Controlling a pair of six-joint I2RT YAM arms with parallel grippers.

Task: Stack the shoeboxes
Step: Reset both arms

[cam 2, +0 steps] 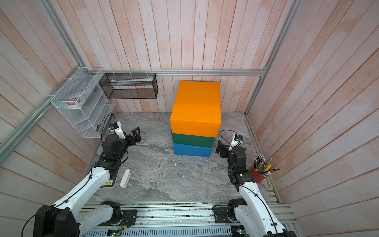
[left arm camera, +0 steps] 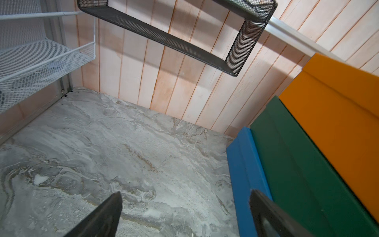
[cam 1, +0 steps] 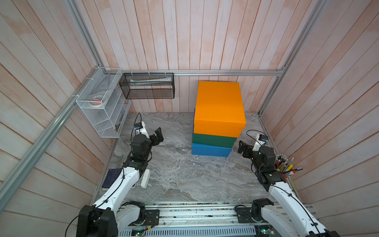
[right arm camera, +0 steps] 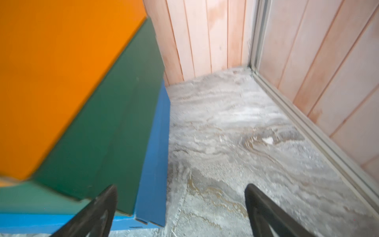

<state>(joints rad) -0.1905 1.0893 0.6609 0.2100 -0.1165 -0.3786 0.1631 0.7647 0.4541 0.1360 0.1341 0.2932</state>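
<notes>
Your right pincer (cam 1: pixel 241 148), wide and empty, sits nearest the stacked shoeboxes (cam 1: pixel 219 106); your left pincer (cam 1: pixel 158 135), also wide, hangs farther off.

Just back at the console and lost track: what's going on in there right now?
The three shoeboxes stand in one stack near the back wall: blue box on the table, green box on it, orange box on top. Neither arm holds anything. The left gripper and right gripper are open, one on each side of the stack and apparently clear of it. The stacking looks done.
</notes>
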